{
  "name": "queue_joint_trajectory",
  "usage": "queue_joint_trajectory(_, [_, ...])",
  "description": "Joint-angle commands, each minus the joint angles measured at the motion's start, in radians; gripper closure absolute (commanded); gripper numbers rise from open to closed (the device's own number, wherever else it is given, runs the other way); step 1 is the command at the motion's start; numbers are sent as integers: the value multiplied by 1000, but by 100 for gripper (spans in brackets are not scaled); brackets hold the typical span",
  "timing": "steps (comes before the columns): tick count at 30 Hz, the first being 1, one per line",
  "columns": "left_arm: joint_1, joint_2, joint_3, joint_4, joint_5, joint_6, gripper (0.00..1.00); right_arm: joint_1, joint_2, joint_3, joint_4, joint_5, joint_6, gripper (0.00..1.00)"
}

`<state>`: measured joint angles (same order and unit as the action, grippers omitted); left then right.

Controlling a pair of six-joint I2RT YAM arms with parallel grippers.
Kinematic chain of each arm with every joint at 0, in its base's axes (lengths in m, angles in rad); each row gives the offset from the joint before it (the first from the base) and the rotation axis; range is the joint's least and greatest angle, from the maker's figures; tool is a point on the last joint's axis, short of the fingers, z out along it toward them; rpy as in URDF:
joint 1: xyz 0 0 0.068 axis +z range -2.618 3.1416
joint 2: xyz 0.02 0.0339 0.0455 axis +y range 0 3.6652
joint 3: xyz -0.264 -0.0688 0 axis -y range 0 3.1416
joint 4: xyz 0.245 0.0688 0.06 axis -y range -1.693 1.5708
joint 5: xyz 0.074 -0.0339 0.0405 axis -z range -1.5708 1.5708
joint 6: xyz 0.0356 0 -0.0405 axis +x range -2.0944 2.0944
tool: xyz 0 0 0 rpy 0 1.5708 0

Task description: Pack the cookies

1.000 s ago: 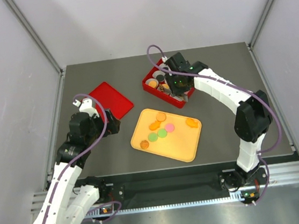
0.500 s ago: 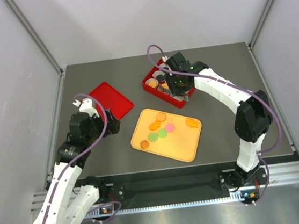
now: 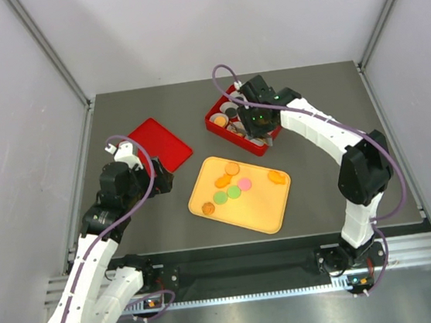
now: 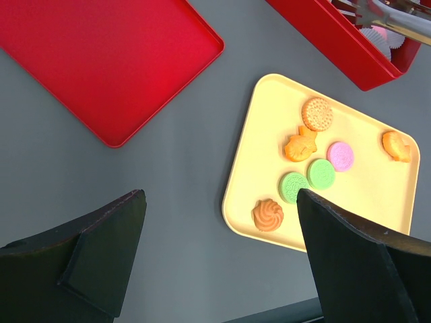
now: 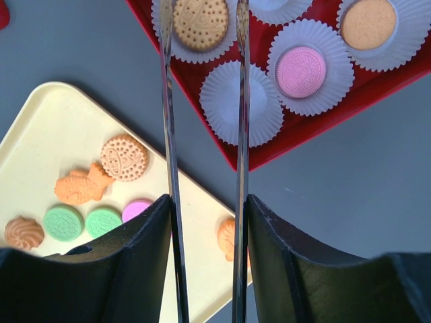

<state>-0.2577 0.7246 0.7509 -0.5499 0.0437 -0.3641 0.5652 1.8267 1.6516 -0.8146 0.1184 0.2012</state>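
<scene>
Hovering over the red box (image 3: 228, 136), the right gripper (image 5: 203, 10) holds its two thin metal blades a little wider than the tan round cookie (image 5: 201, 25) in the white paper cup (image 5: 215, 55) below them; neither blade seems to touch it. Two more cups carry a pink cookie (image 5: 302, 71) and an orange cookie (image 5: 368, 22); the empty cup (image 5: 219, 101) lies beside the pink one. Seven cookies lie loose on the yellow tray (image 4: 363, 202): a round biscuit (image 4: 317, 114), a fish shape (image 4: 300, 145), a pink disc (image 4: 340, 156), two green discs (image 4: 321, 173), a swirl (image 4: 268, 214) and an orange piece (image 4: 396, 146) near the tray's right edge. The left gripper (image 4: 220, 202) hangs above the grey table (image 4: 182, 202) between tray and red lid (image 4: 108, 60), fingers spread wide, holding nothing.
</scene>
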Motion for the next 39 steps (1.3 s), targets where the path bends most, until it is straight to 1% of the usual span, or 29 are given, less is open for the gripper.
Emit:
queue_joint_trajectory(1, [-3, -10, -2, 30, 7, 8, 1, -17, -78, 79, 5, 18, -16, 54])
queue_joint_trajectory(5, [-3, -11, -2, 30, 7, 8, 1, -16, -132, 96, -23, 3, -19, 54])
queue_joint_trajectory(9, [-3, -17, -2, 31, 4, 8, 1, 4, -216, 27, -21, 1, -10, 55])
queue_joint_trajectory(14, [-3, -14, -2, 30, 7, 8, 1, 64, -378, -160, -9, 1, 15, 55])
queue_joint_trajectory(15, [-3, -16, -2, 30, 5, 8, 1, 76, -430, -220, -8, 0, 21, 55])
queue_joint_trajectory(21, [-3, -17, -4, 31, 2, 7, 1, 205, -575, -371, -29, 26, 89, 55])
queue_joint_trajectory(23, [-3, -14, -2, 30, 2, 7, 1, 257, -587, -412, -43, 47, 113, 55])
queue_joint_trajectory(29, [-3, -17, -2, 30, 2, 7, 1, 315, -583, -526, -21, 66, 155, 55])
queue_joint_trajectory(33, [-3, -21, -2, 30, -1, 7, 1, 337, -572, -578, -9, 70, 173, 55])
queue_joint_trajectory(39, [-3, -16, -2, 31, -1, 7, 1, 346, -572, -601, -1, 66, 173, 55])
